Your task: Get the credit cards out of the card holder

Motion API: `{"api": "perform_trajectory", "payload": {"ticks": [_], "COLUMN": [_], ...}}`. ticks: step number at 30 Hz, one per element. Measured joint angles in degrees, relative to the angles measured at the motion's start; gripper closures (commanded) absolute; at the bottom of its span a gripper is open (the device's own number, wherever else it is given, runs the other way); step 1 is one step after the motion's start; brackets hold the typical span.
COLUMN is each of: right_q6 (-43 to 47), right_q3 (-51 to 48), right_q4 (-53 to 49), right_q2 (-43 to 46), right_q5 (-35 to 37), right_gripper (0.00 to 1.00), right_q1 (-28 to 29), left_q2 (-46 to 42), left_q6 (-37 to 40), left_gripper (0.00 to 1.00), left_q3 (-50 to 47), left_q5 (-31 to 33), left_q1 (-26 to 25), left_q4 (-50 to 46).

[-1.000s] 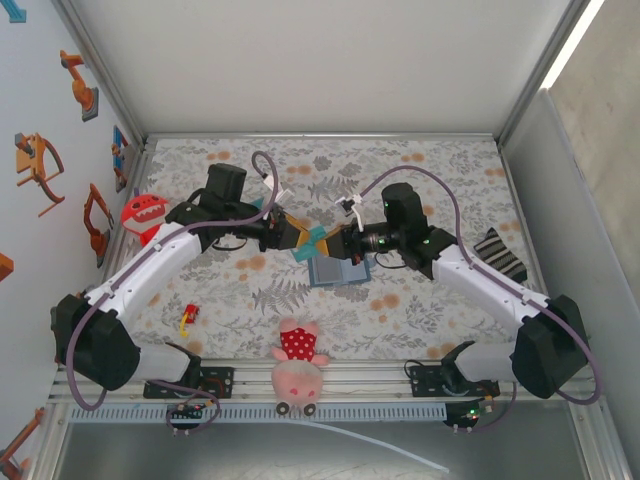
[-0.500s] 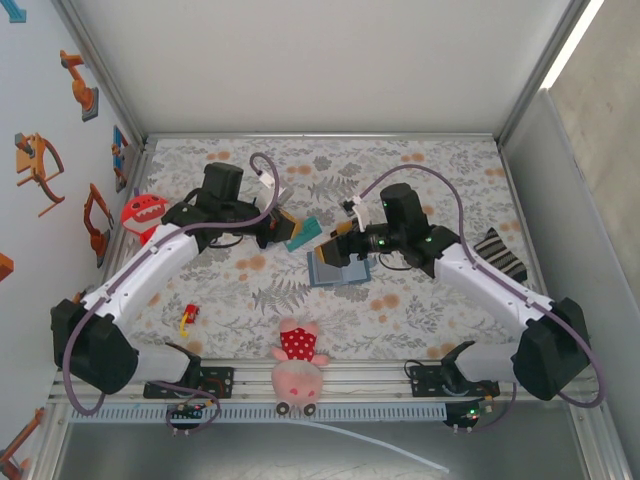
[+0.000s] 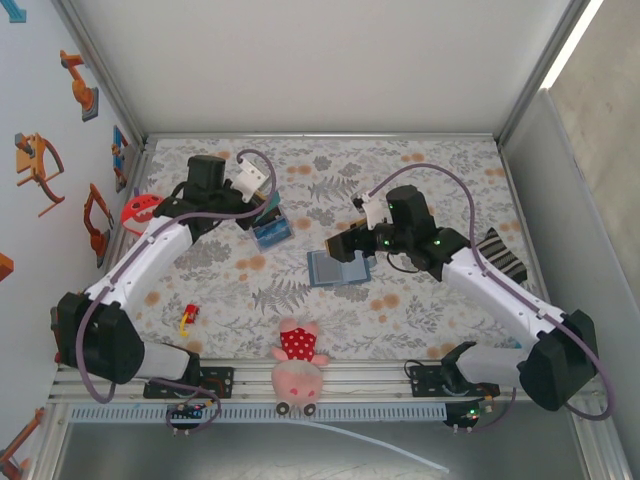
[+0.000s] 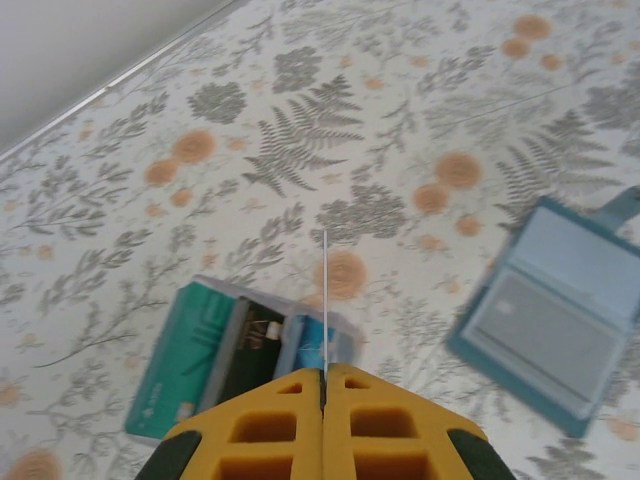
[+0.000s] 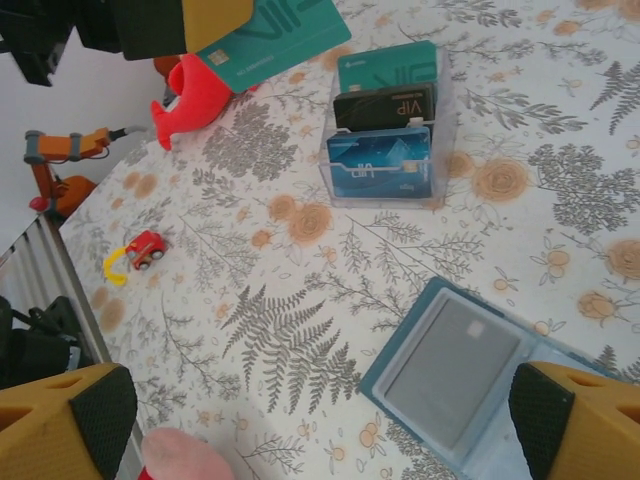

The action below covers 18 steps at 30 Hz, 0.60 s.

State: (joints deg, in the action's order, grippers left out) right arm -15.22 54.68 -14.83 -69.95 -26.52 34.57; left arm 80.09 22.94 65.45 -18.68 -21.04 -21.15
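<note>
left tool (image 4: 323,385): closed; a teal card (image 5: 275,40) is pinched between the yellow fingers and is seen edge-on in the left wrist view.
teal card: held in the air above the clear tray (image 3: 272,234), tilted, with "VIP" lettering on its face.
clear tray: set on the desk (image 3: 420,170) left of centre; three cards are laid in it in a row, a teal one at the far end, a black one in the middle and a blue one nearest.
right tool (image 3: 347,246): open; the two black-padded fingers are spread wide and nothing is gripped between them.
card holder (image 5: 455,372): laid open and flat on the desk near its middle, under the right tool and well apart from the clear tray; a grey card is seen in its clear pocket.
pink plush toy (image 3: 298,368): placed at the near edge of the desk, between the arm bases.
red toy (image 5: 195,88): placed at the left edge of the desk.
small red and yellow toy (image 5: 135,255): laid on the desk near the left arm.
</note>
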Motion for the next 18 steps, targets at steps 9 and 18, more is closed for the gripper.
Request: {"api": "perform_trajectory", "payload": {"ticks": [9,18], "right_q6": [-1.92,-3.23], "right_q3": [0.0,0.0], "right_q4": [-1.14,-2.43], "right_q2": [2.89,4.7], "right_q5": [8.09,14.43], "right_gripper": [0.01,0.01], "right_q1": [-0.74,-0.79], "left_q2": [11.15,17.22], "left_q6": [9.4,13.53], "left_gripper": [1.0,1.0], "left_q3": [0.48,5.57], "left_q5": [0.15,-4.04], "left_q1": [5.57,7.63], "left_q4": [5.42,6.01]}}
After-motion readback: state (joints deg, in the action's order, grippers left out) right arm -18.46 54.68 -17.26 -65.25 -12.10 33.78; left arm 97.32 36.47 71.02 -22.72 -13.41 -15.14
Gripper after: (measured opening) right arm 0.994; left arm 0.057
